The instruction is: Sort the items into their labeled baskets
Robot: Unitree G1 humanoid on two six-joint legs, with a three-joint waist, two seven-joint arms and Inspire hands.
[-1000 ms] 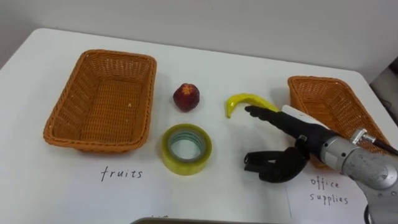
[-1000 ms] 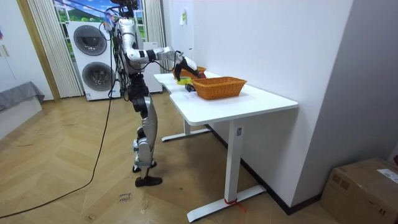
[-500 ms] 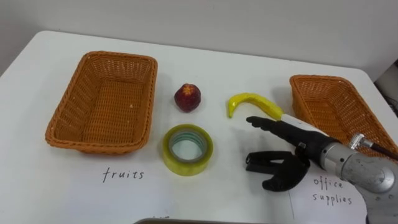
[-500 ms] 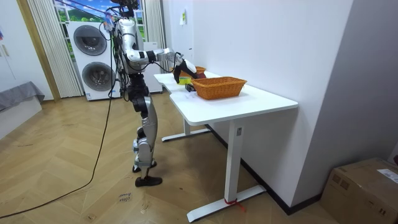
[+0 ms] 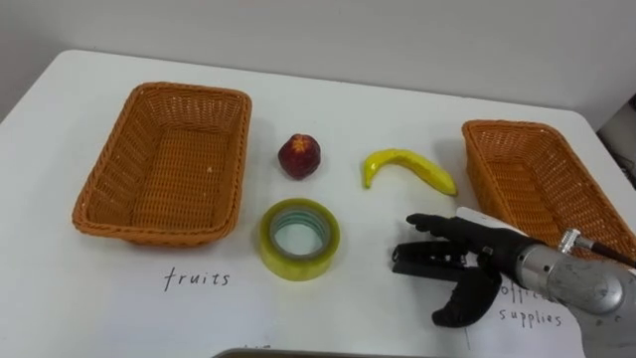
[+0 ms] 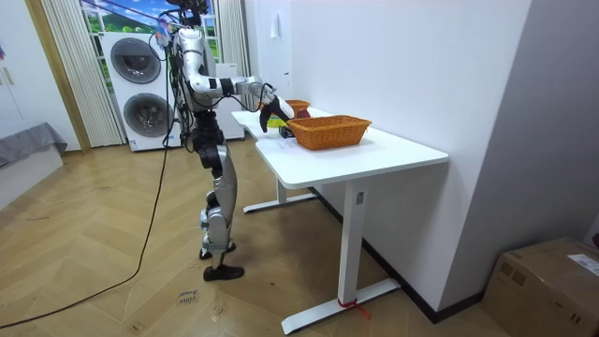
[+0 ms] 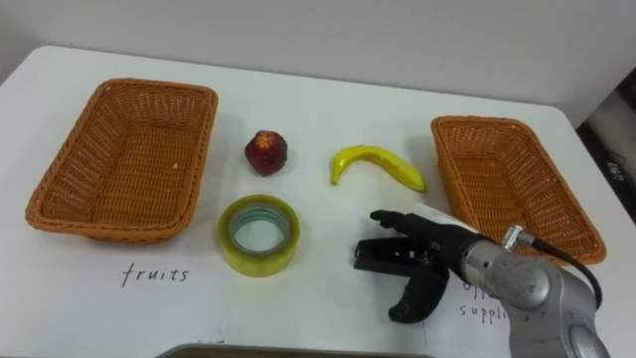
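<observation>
A red fruit (image 5: 299,156) and a yellow banana (image 5: 407,166) lie mid-table between two wicker baskets. The left basket (image 5: 99,179) has "fruits" handwritten in front of it and is empty; the right basket (image 5: 527,184), labelled office supplies, is empty too. A yellow tape roll (image 5: 270,244) lies flat below the red fruit. My right hand (image 5: 482,247) is at the near right, open, its fingers stretched leftward over a small black object (image 5: 417,262) and its thumb hanging toward the front edge. Whether the fingers touch the black object I cannot tell.
The white table (image 6: 374,154) stands against a wall, and I stand at its long front side in the room view. The written labels (image 5: 195,278) lie near the front edge. Bare tabletop lies between the tape and the left basket.
My right hand has drawn back from beside the banana toward the front edge. Its fingers now lie over the black object, and the thumb has swung down. The banana is uncovered.
</observation>
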